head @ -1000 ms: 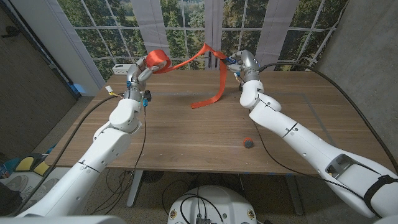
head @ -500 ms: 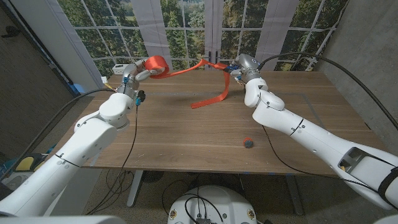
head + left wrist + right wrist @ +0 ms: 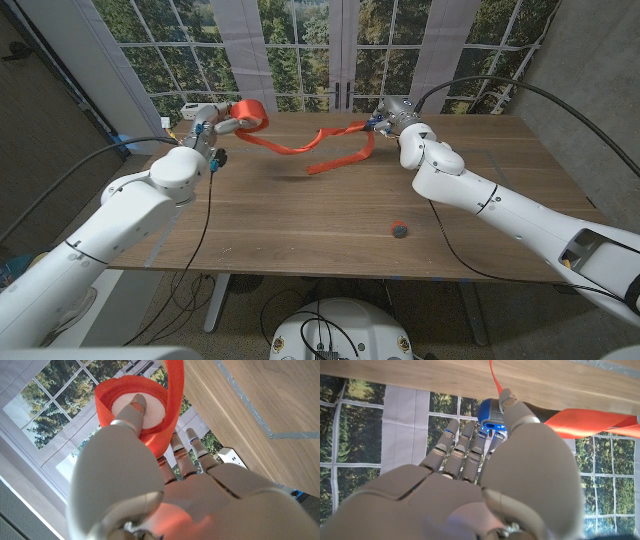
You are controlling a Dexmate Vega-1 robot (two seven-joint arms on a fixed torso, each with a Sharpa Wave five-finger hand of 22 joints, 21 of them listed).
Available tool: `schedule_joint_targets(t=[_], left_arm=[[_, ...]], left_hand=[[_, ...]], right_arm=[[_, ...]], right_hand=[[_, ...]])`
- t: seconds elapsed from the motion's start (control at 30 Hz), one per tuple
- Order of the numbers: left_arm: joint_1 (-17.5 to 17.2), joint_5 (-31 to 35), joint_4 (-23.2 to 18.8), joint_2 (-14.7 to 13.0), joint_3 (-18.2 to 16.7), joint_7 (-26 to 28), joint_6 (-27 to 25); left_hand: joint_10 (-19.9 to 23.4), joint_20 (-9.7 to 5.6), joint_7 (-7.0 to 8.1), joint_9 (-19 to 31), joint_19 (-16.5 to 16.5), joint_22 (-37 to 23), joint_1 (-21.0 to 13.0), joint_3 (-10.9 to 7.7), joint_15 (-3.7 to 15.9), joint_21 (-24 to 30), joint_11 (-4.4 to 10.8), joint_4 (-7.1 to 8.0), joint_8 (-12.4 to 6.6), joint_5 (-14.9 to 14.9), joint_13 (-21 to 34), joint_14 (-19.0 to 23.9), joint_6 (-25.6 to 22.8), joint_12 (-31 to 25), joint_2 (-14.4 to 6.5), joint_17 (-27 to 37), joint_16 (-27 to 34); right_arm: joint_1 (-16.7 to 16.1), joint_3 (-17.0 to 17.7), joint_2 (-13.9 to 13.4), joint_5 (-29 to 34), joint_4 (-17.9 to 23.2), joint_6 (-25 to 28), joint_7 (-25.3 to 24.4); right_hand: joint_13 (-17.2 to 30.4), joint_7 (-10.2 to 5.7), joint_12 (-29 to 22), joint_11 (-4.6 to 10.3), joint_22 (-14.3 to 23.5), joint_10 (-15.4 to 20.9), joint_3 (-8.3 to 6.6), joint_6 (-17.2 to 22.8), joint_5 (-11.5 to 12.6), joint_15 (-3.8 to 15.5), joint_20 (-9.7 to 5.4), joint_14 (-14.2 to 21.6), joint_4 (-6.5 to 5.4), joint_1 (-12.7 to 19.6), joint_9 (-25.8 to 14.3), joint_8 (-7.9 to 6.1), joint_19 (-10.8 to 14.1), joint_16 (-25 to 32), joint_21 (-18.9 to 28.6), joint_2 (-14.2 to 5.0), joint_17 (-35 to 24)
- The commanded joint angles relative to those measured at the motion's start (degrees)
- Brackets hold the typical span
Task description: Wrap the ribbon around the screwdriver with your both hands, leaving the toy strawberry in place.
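Holding the ribbon spool (image 3: pixel 250 112) aloft, the left hand (image 3: pixel 207 126) has its fingers closed around it; the ribbon (image 3: pixel 322 145) sags across to the screwdriver (image 3: pixel 491 416) gripped in the right hand (image 3: pixel 392 113). Such slack could let loops slide off the shaft, or trail over the surface (image 3: pixel 300 215) toward the toy strawberry (image 3: pixel 399 230).

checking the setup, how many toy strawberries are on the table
1. The toy strawberry lies on the table's near right part, apart from both hands and the ribbon.

The right hand (image 3: pixel 485 475) covers most of the screwdriver (image 3: pixel 492 416), leaving only its blue end and part of its dark shaft visible at upper centre. In the head view the toy strawberry (image 3: pixel 399 230), at lower centre right, is small but visible.
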State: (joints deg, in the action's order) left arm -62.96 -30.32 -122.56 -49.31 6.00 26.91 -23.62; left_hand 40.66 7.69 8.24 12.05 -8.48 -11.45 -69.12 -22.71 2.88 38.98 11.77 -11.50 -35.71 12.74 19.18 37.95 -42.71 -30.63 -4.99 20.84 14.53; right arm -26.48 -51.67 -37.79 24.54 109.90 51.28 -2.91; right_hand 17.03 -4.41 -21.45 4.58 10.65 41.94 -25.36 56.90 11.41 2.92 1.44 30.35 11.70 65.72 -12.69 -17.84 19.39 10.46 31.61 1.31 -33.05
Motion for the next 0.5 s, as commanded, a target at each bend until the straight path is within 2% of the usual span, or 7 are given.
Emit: schedule_joint_targets(t=[0.03, 0.23, 0.37, 0.5], left_arm=[[-0.17, -0.17, -0.75, -1.34, 0.04, -0.97, -2.72], [-0.08, -0.14, -1.15, -2.07, 0.2, -1.18, -4.08], [-0.16, -0.04, -1.26, -2.16, 0.47, -0.95, -4.77], [0.66, 1.14, -2.07, -3.35, 1.74, -0.09, -7.82]], left_hand=[[11.94, 0.16, -7.93, 0.2, 0.26, -0.12, 0.38, -2.08, 4.97, -0.19, -3.54, 1.71, -2.58, 0.22, 9.62, 0.52, -7.8, -7.21, -2.08, 0.17, -0.1], [11.92, 0.17, -7.95, 0.19, 0.28, -0.07, 0.25, -2.01, 4.91, -0.13, -3.64, 1.74, -2.48, 0.13, 9.63, 0.47, -7.81, -7.2, -2.12, 0.17, -0.06], [12.05, 0.17, -7.93, 0.18, 0.29, -0.05, 0.25, -1.96, 4.96, -0.09, -3.54, 1.78, -2.4, 0.09, 9.66, 0.41, -7.74, -7.27, -2.13, 0.14, -0.08], [12.0, 0.24, -8.02, 0.17, 0.27, -0.03, 0.21, -1.94, 4.94, -0.04, -3.68, 1.83, -2.38, 0.04, 9.68, 0.38, -7.84, -7.25, -2.18, 0.11, -0.09]], right_arm=[[2.59, -2.82, 1.05, -2.07, -1.96, 5.12, 7.31], [2.19, -1.74, 1.81, -6.32, -4.46, 3.02, 7.49], [2.62, -2.43, 1.99, -7.12, -5.42, 2.99, 7.17], [3.27, -3.63, 1.99, -7.0, -5.92, 3.69, 6.82]], right_hand=[[-0.34, -0.44, 1.28, -0.15, 0.19, -2.3, -3.0, 9.84, 0.88, 5.94, -0.03, -3.42, -2.13, -2.36, -0.8, -0.51, -0.85, -0.69, -0.34, -1.47, 1.33], [-0.54, -0.26, 1.96, -0.33, 0.22, -3.49, -3.22, 10.02, 1.12, 5.44, -0.29, -5.03, -2.12, -2.15, -0.58, -0.29, -1.18, -0.71, -0.41, -1.42, 1.98], [-0.61, -0.43, 2.11, -0.57, 0.24, -3.65, -3.33, 10.02, 1.21, 5.24, -0.37, -5.52, -2.08, -1.98, -0.49, -0.17, -1.15, -0.69, -0.37, -1.4, 2.23], [-0.69, -0.78, 2.22, -0.6, 0.26, -3.73, -3.29, 10.05, 1.27, 5.19, -0.33, -5.55, -2.17, -2.02, -0.4, -0.06, -1.28, -0.42, -0.39, -1.4, 2.42]])
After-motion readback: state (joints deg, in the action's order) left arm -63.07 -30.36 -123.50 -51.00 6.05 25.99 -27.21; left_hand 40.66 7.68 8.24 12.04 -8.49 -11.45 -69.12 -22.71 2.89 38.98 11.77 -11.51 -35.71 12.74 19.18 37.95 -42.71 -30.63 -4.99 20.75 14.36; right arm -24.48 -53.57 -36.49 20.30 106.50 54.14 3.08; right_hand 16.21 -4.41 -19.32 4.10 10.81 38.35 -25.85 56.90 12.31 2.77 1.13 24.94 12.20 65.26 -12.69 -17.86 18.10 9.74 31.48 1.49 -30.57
